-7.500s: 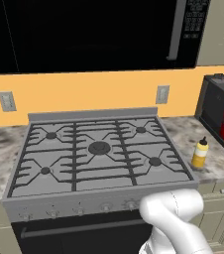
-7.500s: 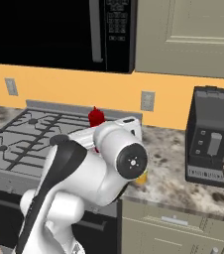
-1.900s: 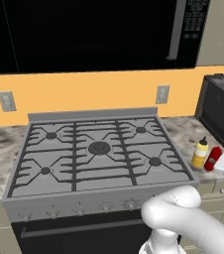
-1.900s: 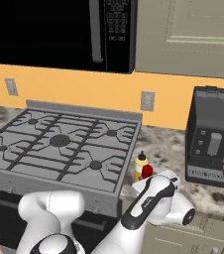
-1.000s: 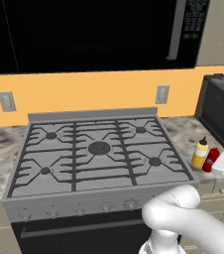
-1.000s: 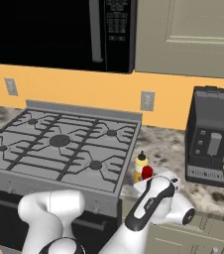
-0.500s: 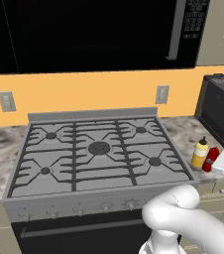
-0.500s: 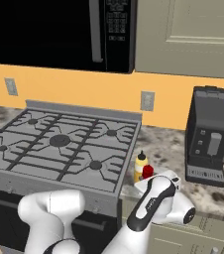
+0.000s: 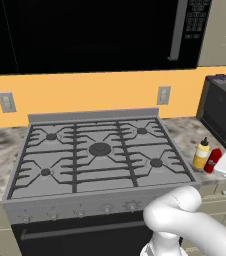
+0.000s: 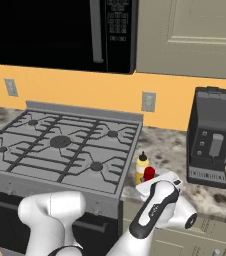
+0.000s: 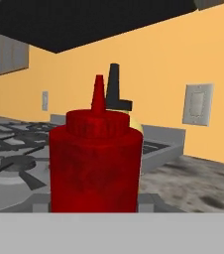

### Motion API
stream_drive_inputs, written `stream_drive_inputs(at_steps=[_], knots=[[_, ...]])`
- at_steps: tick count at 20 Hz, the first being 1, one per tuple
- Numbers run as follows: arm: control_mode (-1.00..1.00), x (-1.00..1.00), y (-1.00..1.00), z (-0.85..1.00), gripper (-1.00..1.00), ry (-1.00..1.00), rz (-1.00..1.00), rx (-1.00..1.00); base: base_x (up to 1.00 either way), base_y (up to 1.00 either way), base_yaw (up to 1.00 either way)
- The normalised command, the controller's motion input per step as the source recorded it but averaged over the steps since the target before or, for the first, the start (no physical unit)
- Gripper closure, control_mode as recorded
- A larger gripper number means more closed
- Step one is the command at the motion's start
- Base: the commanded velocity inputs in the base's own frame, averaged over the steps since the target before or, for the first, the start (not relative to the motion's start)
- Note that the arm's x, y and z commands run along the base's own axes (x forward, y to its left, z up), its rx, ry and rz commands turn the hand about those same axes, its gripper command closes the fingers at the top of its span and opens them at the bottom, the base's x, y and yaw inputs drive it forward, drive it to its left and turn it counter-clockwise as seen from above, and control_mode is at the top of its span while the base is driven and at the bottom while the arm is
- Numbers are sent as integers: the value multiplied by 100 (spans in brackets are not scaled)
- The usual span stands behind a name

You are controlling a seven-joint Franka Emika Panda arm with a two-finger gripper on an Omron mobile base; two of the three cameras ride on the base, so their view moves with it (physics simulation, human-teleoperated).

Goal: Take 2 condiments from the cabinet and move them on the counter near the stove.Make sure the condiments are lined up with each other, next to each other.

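Observation:
The red condiment bottle [image 9: 213, 160] stands on the mottled counter [image 9: 184, 138] just right of the stove [image 9: 100, 150], touching or nearly touching the yellow condiment bottle [image 9: 201, 154] with its black cap. My gripper [image 9: 221, 163] reaches in from the right and is shut on the red bottle. In the right base view the red bottle [image 10: 148, 174] sits in front of the yellow one [image 10: 142, 167], with the gripper [image 10: 154, 181] at it. The hand view has the red bottle [image 11: 95, 163] very close, the yellow bottle's black cap [image 11: 116, 89] behind it, and the fingertips showing on both sides of the red bottle.
A black coffee machine [image 10: 212, 137] stands on the counter right of the bottles. A black microwave [image 9: 85, 30] hangs over the stove. The wall cabinet [image 10: 190, 35] above has its door shut. White outlets sit on the orange wall.
Earlier the red bottle was held high in front of the counter and the yellow one stood alone. Now the red one is down beside it. Over the last second nothing has visibly moved.

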Motion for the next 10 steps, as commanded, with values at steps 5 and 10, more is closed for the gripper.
stream_drive_inputs(at_steps=[5, 10], knots=[[-100, 3, 9, -14, 100, 0, 3, 0, 0, 0, 0], [-100, 8, 16, -26, 100, 0, 3, -1, 0, 0, 0]])
